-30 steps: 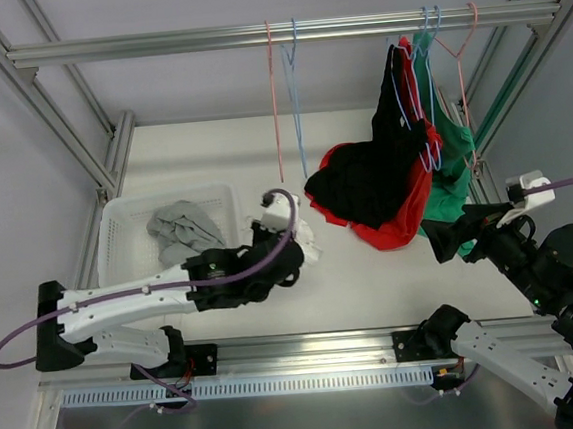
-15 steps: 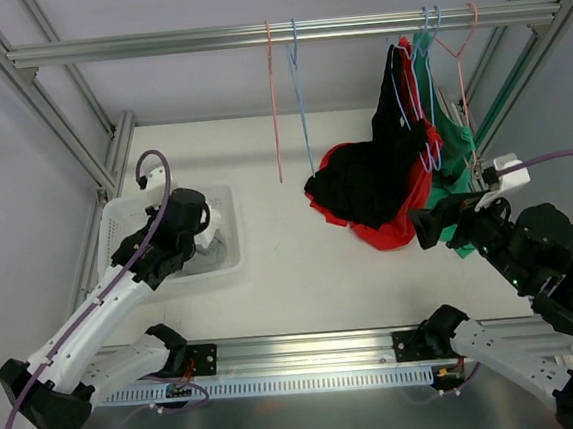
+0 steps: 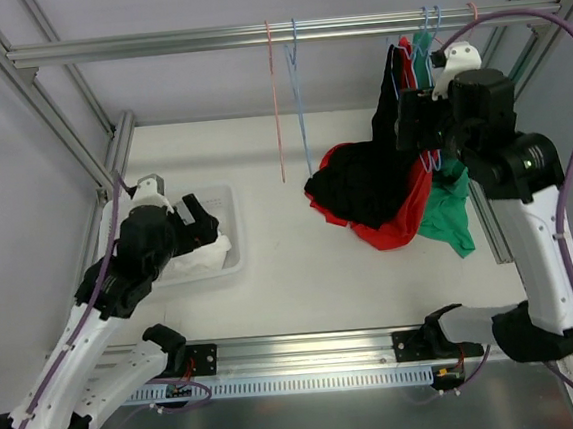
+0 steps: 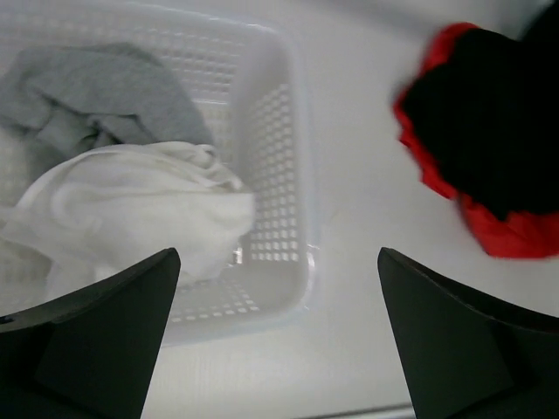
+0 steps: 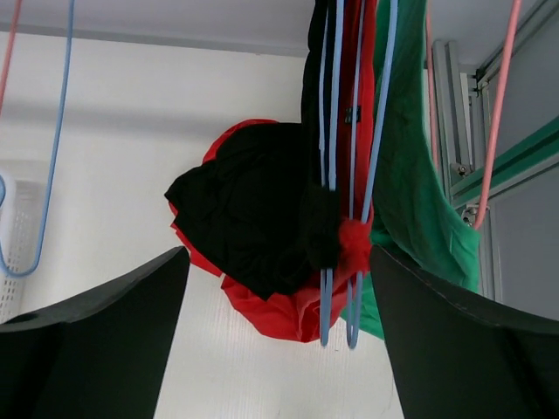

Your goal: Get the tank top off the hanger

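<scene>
We see the black tank top hanging on a blue hanger under the rail's right end, our right claw wide and empty beside it, our left claw wide and empty over a basket below the rail's left end.

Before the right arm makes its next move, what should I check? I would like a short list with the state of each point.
1. Right gripper open: ok.
2. It faces the blue hangers: ok.
3. Black top apart from red top: not ok, bunched together.
4. Which hanger holds which top: cannot tell.
5. Left gripper open, empty, over basket: ok.
</scene>
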`<move>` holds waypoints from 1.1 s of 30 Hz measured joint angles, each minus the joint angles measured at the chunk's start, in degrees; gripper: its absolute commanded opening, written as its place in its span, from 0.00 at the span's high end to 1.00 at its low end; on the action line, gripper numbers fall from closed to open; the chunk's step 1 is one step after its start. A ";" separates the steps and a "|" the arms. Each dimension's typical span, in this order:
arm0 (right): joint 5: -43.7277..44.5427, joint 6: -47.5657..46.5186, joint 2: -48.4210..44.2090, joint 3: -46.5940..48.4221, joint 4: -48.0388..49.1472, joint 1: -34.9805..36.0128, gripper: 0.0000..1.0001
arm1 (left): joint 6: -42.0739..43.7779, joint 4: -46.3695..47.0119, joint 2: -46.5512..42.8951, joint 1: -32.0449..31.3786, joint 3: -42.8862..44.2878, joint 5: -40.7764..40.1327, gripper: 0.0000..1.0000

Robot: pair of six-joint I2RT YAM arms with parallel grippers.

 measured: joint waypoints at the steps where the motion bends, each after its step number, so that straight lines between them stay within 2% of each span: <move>1: -0.87 -0.70 2.23 1.75 -0.44 -1.14 0.16 | 1.14 0.09 -1.73 0.00 1.22 3.41 0.01; 4: -2.64 -2.36 8.20 5.62 -1.05 -3.19 0.27 | 4.26 0.55 -6.19 0.00 3.82 13.03 0.02; 11: -2.67 -5.07 16.04 9.97 -1.29 -4.24 0.34 | 7.87 0.79 -10.10 0.00 1.66 22.84 0.01; 19: -1.68 -6.36 16.83 10.14 -1.20 -5.01 0.37 | 8.44 0.42 -8.79 0.00 -3.23 26.47 0.01; 28: -1.05 -7.45 16.85 10.14 0.02 -6.08 0.42 | 8.85 0.35 -8.17 0.00 -4.39 28.94 0.01; 31: -1.90 -7.91 16.85 10.14 0.15 -7.10 0.46 | 9.29 0.35 -7.61 0.00 -4.42 29.35 0.01; 33: -3.06 -8.11 16.85 10.14 0.17 -7.72 0.54 | 9.51 0.33 -7.45 0.00 -4.42 29.40 0.01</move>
